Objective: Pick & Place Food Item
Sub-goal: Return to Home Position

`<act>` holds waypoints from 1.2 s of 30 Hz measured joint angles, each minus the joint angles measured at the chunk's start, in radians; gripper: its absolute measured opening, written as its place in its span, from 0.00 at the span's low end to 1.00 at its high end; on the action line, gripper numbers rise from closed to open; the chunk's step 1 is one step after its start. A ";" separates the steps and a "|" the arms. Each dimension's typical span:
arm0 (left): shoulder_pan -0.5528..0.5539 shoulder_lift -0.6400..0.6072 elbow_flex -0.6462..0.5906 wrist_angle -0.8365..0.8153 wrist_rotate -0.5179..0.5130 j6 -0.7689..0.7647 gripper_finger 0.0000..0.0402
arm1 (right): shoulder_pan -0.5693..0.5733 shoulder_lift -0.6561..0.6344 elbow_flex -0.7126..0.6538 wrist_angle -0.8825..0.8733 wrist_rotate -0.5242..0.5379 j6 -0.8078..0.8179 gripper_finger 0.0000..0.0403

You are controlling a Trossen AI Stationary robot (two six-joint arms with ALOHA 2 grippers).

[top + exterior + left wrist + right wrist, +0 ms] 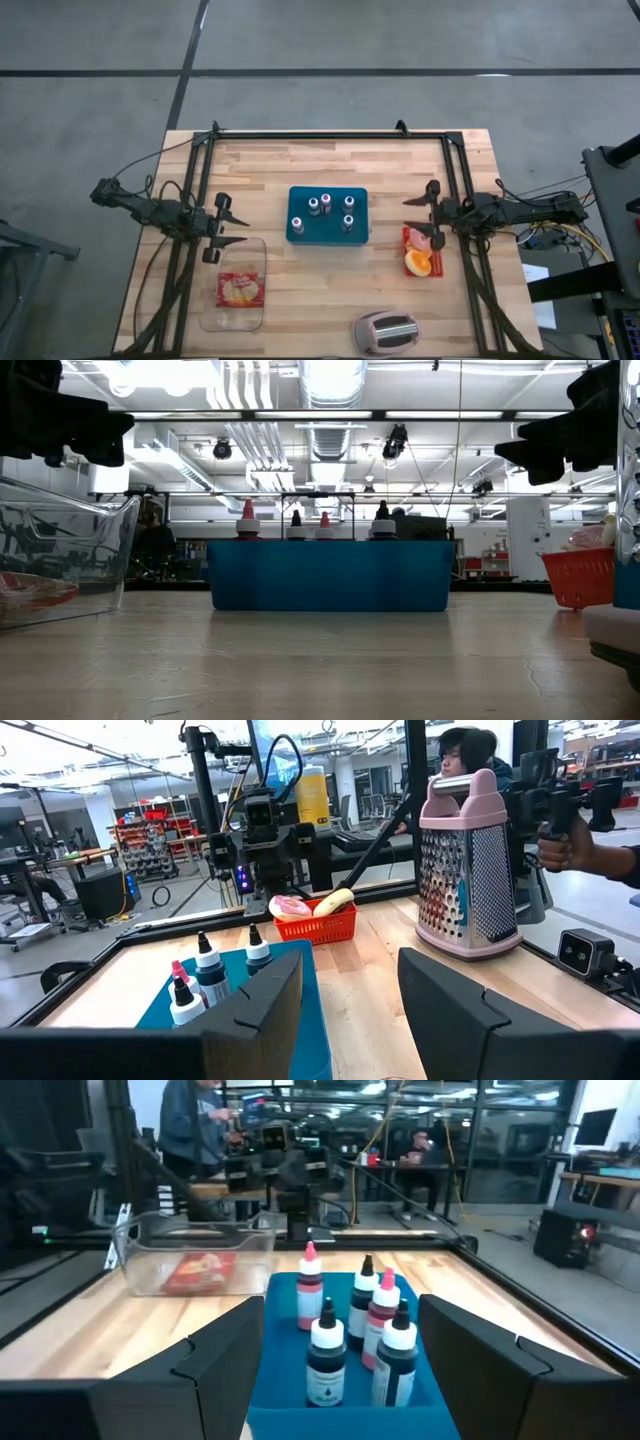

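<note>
High view: the left gripper (236, 224) is seen partly open and empty just left of the blue bin (325, 234), near the rim of the transparent bin (230, 318) where the red popcorn bag (240, 288) lies. The right gripper (414, 216), likewise released and empty, hangs right of the blue bin, over the red bin (439, 262) holding the pink donut (418, 237). Bottles (347, 222) are stood inside the blue bin. A grater (385, 333) is set on the bench (300, 170), below-right of the blue bin in this picture.

Low view: both arms are shown raised above the bins either side of the blue bin. A clipped rim is judged the main risk if either arm were drawn back low, as a light bin could be dragged or tipped.

Left wrist view: beyond the blue bin, the red bin and the upright grater are framed. A person's hand (572, 842) is held past the grater, off the bench, and a wide swing toward it is to be avoided.

Right wrist view: the bottles are seen upright and crowded, with the transparent bin behind the blue bin. People are visible beyond the bench.
</note>
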 joint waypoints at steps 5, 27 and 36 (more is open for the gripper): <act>0.000 0.000 0.000 0.000 0.000 -0.004 0.42 | 0.000 0.000 0.000 0.005 -0.059 -0.026 0.65; 0.000 0.000 0.000 0.000 0.000 -0.004 0.42 | 0.000 0.002 0.000 -0.006 -0.129 -0.021 0.65; 0.000 0.000 0.000 0.000 0.000 -0.004 0.42 | 0.000 0.002 0.000 -0.006 -0.130 -0.023 0.65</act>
